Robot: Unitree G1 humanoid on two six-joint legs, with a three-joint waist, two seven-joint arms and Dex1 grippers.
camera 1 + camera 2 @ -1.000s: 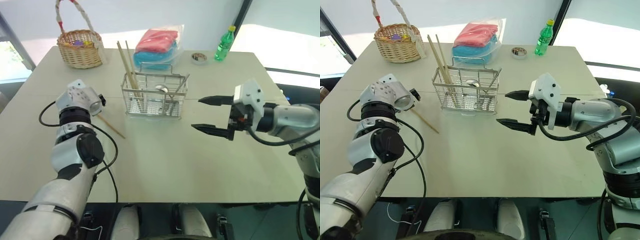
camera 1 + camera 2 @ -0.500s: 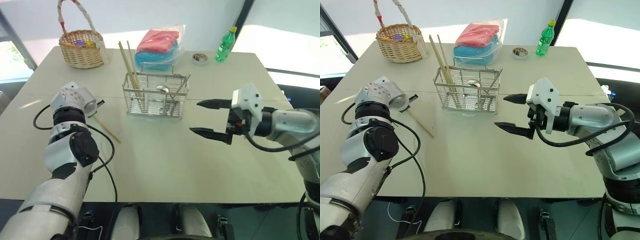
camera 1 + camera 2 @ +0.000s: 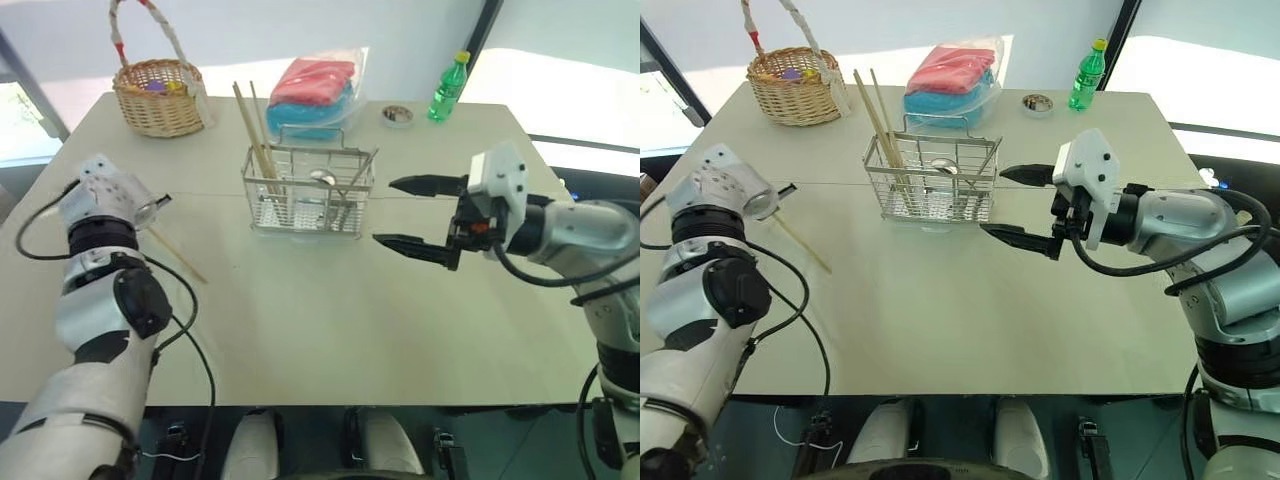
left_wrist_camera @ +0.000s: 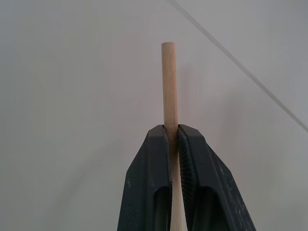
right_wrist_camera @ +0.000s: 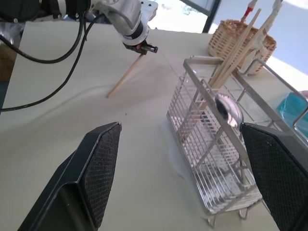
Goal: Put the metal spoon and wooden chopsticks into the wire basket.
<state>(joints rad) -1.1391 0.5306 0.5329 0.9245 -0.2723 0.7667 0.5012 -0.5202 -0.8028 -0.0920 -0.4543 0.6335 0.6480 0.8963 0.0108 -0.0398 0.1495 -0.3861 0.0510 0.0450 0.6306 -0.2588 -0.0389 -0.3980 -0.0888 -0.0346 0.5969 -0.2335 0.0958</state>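
Note:
My left gripper (image 3: 160,200) is shut on one of the wooden chopsticks (image 4: 169,86) at the table's left side. The stick (image 3: 178,255) slants from the fingers (image 4: 156,159) down toward the tabletop. Two more wooden chopsticks (image 3: 254,130) stand leaning in the left end of the wire basket (image 3: 310,190). The metal spoon (image 3: 323,178) rests inside it, bowl up. My right gripper (image 3: 383,211) hangs open just right of the basket with nothing between its fingers (image 5: 98,168).
A round wicker basket (image 3: 160,95) stands at the back left. A bag of red and blue cloths (image 3: 318,90) lies behind the wire basket. At the back right are a small round tin (image 3: 396,116) and a green bottle (image 3: 449,88).
My left gripper has shut on the chopstick that lay on the table and carried it left and a little up. The right gripper stays open in nearly the same place.

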